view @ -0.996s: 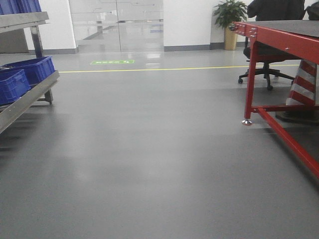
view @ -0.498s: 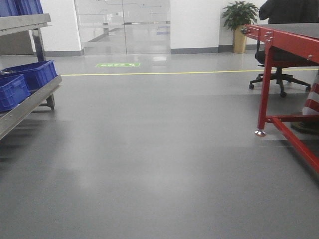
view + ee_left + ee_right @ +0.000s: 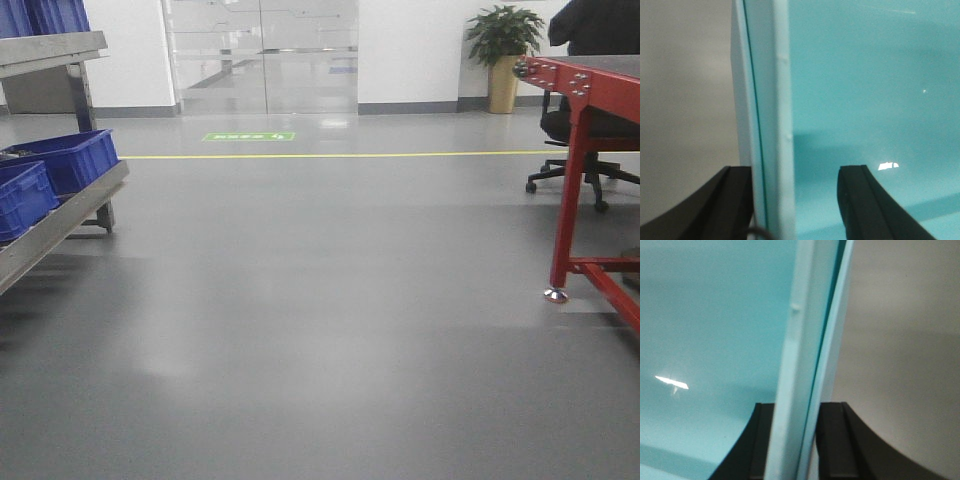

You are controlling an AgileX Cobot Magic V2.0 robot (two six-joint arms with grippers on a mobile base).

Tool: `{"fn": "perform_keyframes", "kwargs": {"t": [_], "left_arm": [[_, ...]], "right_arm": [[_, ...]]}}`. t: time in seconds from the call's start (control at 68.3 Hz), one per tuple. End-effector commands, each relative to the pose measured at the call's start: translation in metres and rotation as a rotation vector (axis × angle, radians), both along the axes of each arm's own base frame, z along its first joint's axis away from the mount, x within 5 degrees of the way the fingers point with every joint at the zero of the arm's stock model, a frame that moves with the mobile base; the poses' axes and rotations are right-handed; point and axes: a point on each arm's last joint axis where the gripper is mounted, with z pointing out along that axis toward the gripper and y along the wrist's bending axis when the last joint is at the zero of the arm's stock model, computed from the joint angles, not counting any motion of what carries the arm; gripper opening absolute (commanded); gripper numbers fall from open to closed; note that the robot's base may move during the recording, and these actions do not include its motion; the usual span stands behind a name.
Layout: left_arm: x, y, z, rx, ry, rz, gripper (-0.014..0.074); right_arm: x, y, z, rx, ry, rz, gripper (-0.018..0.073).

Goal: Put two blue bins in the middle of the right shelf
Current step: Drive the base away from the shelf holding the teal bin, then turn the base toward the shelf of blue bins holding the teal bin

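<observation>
In the left wrist view a pale blue bin [image 3: 865, 75] fills the right side, its thick rim [image 3: 775, 100] running up the frame. My left gripper [image 3: 795, 170] straddles that rim. The outer finger [image 3: 732, 200] lies against the rim; the inner finger [image 3: 857, 200] stands apart inside the bin. In the right wrist view my right gripper [image 3: 799, 407] is shut on the rim [image 3: 800, 340] of the pale blue bin [image 3: 715, 315]. A thin dark line splits each rim, as of two nested bins. The right shelf middle is out of view, and the front view shows neither gripper nor bin.
A steel rack [image 3: 60, 215] at the left holds dark blue crates [image 3: 65, 160]. A red-framed table [image 3: 575, 180] stands at the right, with an office chair [image 3: 590, 150] draped with a dark jacket behind it. Grey floor with a yellow line [image 3: 330, 155] lies ahead; glass doors [image 3: 265, 55] and a potted plant [image 3: 505, 50] stand at the back.
The whole front view has slid to the right: the red table, plant and doors sit further right and the rack slightly so. The striped cone has left the frame.
</observation>
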Motion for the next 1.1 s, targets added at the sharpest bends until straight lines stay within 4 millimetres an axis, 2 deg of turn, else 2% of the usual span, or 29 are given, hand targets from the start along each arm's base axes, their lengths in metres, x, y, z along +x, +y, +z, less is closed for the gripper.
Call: {"fn": "perform_keyframes", "kwargs": {"t": [0.0, 1.084], "left_arm": [[-0.0098, 0.0038, 0.0170, -0.016, -0.096, -0.023, -0.0111], [-0.0098, 0.0038, 0.0170, -0.016, -0.096, -0.023, -0.0111]], "right_arm": [[0.0020, -0.0086, 0.0132, -0.010, -0.112, -0.046, -0.0155], [0.0020, -0.0086, 0.0132, -0.010, -0.112, -0.046, -0.0155]]}}
